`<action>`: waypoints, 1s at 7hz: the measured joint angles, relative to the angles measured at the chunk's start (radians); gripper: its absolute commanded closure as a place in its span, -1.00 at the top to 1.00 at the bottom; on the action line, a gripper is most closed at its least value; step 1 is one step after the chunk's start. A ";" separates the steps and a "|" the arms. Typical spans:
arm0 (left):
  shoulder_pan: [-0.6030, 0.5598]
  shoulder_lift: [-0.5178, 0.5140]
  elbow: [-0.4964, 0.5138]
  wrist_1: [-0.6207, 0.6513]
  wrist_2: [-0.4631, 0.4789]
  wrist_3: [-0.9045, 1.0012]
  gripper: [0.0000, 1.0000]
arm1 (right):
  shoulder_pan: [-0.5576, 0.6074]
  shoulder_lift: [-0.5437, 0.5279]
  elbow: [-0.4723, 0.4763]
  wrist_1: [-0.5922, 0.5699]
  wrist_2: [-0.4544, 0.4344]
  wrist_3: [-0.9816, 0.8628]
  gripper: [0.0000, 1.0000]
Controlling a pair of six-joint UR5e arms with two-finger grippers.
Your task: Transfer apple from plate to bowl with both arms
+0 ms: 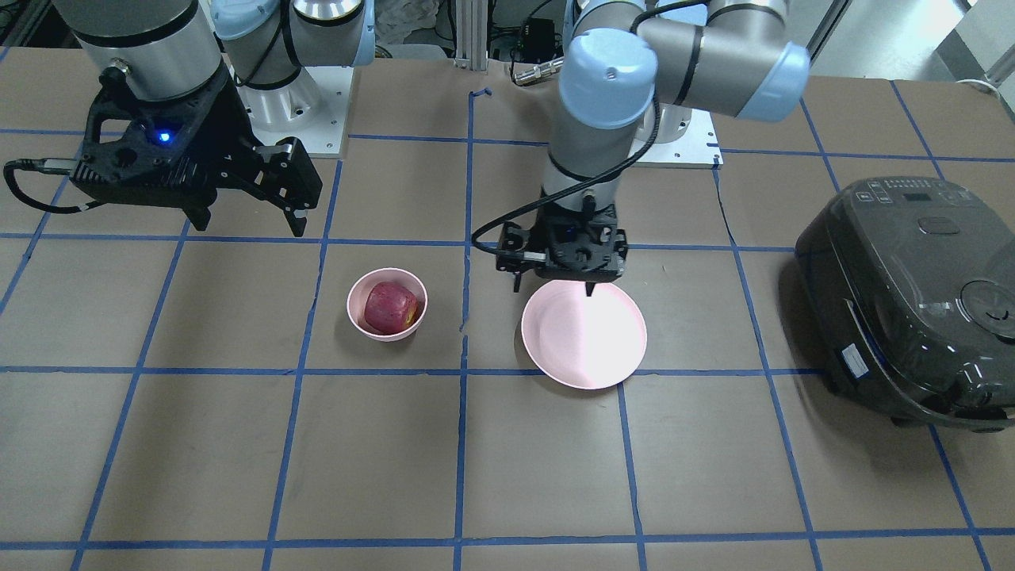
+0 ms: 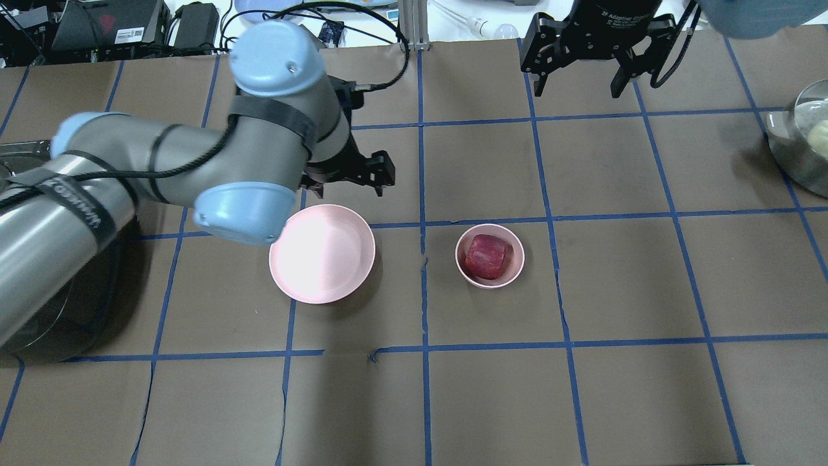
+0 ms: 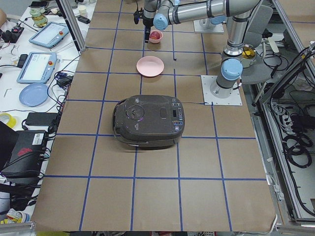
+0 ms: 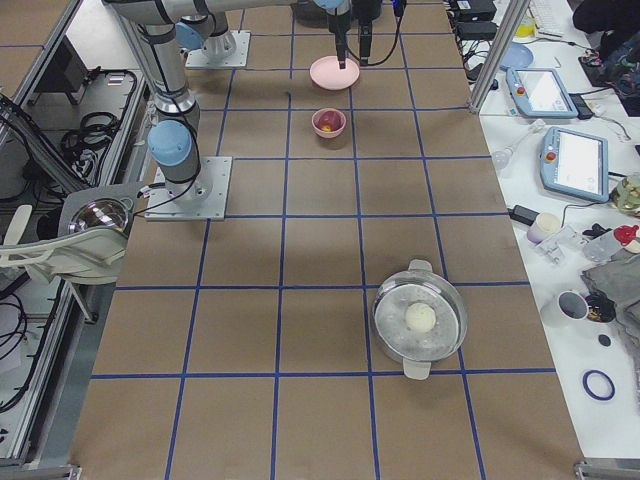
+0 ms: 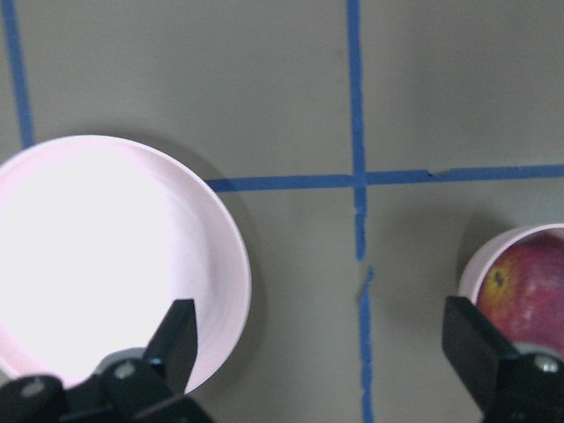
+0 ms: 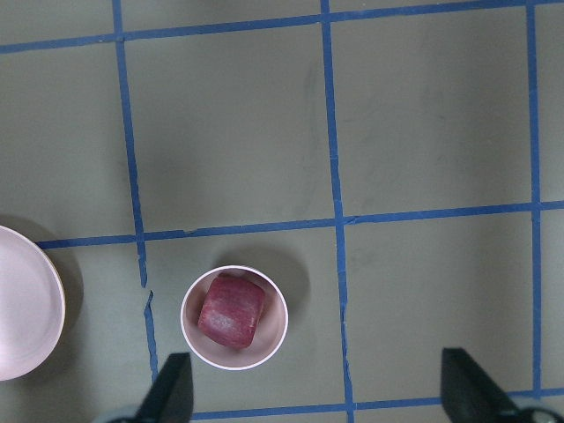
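Observation:
The dark red apple [image 1: 390, 308] lies inside the small pink bowl [image 1: 355, 319]; both also show in the overhead view, the apple [image 2: 487, 256] in the bowl [image 2: 514, 270]. The wide pink plate [image 1: 584, 337] stands empty beside the bowl. My left gripper [image 1: 553, 285] hovers open and empty over the plate's rim. Its wrist view shows the plate [image 5: 106, 256] on the left and the apple [image 5: 529, 291] at the right edge. My right gripper [image 1: 249, 224] is open and empty, raised high and well apart from the bowl. Its wrist view looks down on the apple [image 6: 231, 310].
A black rice cooker [image 1: 912, 293] stands beyond the plate on my left side. A metal pot [image 2: 805, 145] holding a pale ball stands at the table's right end. The brown table carries a blue tape grid.

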 measured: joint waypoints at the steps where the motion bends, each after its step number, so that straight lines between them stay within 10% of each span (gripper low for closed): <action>1: 0.085 0.055 0.018 -0.089 0.001 0.055 1.00 | 0.000 0.000 0.000 -0.001 0.000 0.000 1.00; 7: 0.205 0.151 0.183 -0.328 0.004 0.132 1.00 | 0.000 0.000 0.001 -0.003 0.000 0.000 1.00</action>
